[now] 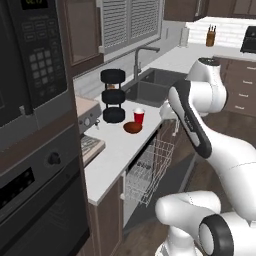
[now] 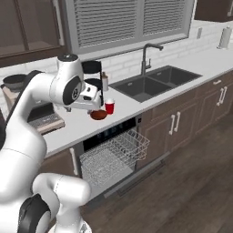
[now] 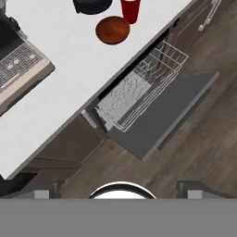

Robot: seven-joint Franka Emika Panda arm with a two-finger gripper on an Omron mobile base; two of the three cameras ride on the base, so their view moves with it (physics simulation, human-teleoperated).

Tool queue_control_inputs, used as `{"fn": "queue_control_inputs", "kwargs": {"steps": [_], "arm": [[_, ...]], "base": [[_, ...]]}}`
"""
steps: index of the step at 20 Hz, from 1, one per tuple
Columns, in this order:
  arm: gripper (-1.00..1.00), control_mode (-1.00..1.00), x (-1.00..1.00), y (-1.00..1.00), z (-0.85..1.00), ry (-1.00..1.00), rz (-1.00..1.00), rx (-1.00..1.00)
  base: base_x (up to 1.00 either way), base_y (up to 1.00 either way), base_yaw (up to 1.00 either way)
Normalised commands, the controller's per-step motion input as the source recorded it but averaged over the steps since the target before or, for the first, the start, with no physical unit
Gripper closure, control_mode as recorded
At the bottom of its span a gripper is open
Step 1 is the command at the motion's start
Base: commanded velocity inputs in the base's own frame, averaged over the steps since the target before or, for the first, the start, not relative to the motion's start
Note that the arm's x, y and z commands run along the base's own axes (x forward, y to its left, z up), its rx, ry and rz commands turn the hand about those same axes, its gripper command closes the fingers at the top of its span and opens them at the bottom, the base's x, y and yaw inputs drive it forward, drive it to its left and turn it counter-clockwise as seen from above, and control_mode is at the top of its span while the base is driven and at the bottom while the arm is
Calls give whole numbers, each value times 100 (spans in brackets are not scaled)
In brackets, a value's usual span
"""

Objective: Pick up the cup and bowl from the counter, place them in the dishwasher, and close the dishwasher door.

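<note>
The red cup [image 1: 139,117] is seen standing upright on the counter [image 1: 107,160], back from its front edge, with the reddish-brown bowl [image 1: 133,127] just beside it and nearer that edge. Behind them a stack of black round discs [image 1: 113,96] is found toward the counter's rear, and a sink [image 1: 150,86] with a tall faucet [image 1: 138,59] is set into the counter further along.

Below the front edge, the dishwasher [image 2: 107,152] is open: its white wire rack [image 2: 111,157] is pulled out and its dark dishwasher door [image 3: 162,113] is folded down flat over the wooden floor [image 2: 182,191]. In the hand view the cup [image 3: 130,9] and bowl [image 3: 112,30] are seen at the top, with the rack [image 3: 139,90] and the lowered door beneath them.

The gripper [image 2: 96,101] is held out in front of the counter, away from the bowl [image 2: 98,114] and cup [image 2: 109,107], seemingly touching neither. In the hand view two dark fingertips [image 3: 192,190] are set far apart at the bottom, nothing being held between them.

A coffee machine [image 3: 16,69] is placed on the counter to one side.
</note>
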Motion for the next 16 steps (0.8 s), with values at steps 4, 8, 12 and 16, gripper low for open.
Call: {"fn": "queue_control_inputs", "kwargs": {"steps": [4,8,12,16], "arm": [[-100,100,0,0,0,0,0,0],[-100,100,0,0,0,0,0,0],[-100,-100,10,-15,-41,0,-7,20],[-100,-100,71,-22,-62,1,-14,36]], "base": [[-6,0,-6],[-8,0,0],[0,0,-3],[0,0,0]]}}
